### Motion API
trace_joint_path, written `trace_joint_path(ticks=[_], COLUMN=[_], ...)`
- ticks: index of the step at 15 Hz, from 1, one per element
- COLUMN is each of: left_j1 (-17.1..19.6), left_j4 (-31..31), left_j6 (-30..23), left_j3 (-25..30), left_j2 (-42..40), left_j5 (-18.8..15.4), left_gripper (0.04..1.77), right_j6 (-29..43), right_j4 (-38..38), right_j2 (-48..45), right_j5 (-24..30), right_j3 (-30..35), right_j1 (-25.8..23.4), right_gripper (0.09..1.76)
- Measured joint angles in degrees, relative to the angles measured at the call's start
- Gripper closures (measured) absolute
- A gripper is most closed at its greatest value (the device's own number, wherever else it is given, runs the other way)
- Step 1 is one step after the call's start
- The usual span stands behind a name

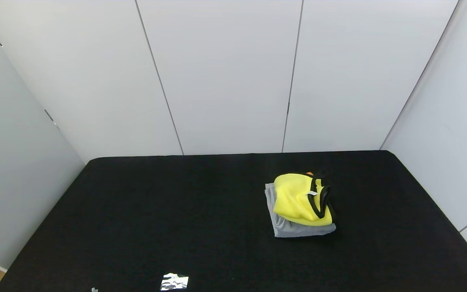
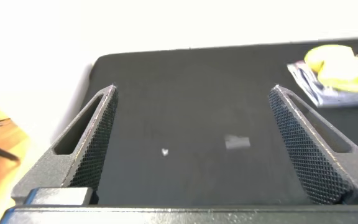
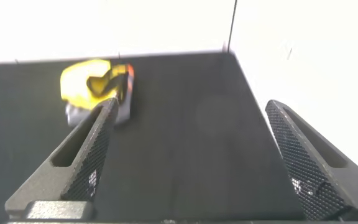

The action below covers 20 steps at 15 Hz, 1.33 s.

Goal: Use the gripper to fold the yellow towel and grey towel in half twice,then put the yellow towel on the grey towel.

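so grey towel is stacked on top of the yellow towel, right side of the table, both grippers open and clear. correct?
Order is reversed: the head view shows the yellow towel on top of the grey towel. The rest holds: right side of the table, left gripper and right gripper open and clear.

The left gripper point(image 2: 191, 140) carries two long, dark grey jaws that taper to narrow tips, each with a fine cross-hatched grip texture on its inner face and a slotted cut-out along its upper edge. A pale metallic bar runs across its base. The right gripper point(image 3: 188, 152) is built the same, with identical textured, slotted dark grey jaws.
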<state>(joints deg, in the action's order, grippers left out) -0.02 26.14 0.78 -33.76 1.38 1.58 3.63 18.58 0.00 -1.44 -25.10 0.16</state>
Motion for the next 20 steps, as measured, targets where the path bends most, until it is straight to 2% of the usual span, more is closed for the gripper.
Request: trace_joint_path(ticks=[4, 6, 8, 12, 20], left_j1=[0.02, 0.02, 0.02, 0.02, 0.02], left_j4=[-21.24, -28.03, -29.37, -29.61, -26.40], left_j6=[-0.56, -0.27, -0.23, 0.59, 0.09], left_j3=[17.36, 24.37, 28.64, 32.91, 33.76], left_j2=[-1.28, -1.35, -1.38, -1.40, -1.43], left_j5=[1.10, -0.69, -2.29, -2.49, -2.10], left_gripper=[0.09, 0.09, 0.09, 0.09, 0.09], right_j6=[-2.08, -3.84, -4.94, -4.72, -4.67], right_j4=[-11.11, -14.56, -16.31, -17.65, -17.69], right_j2=[0.00, 0.00, 0.00, -0.02, -0.02], right_j5=[-1.27, -1.13, -0.85, 0.55, 1.65], right_j3=[9.86, 14.24, 18.27, 22.99, 24.92], right_j1=[-0.06, -0.09, -0.06, -0.02, 0.09], right_gripper=[0.14, 0.14, 0.14, 0.14, 0.14])
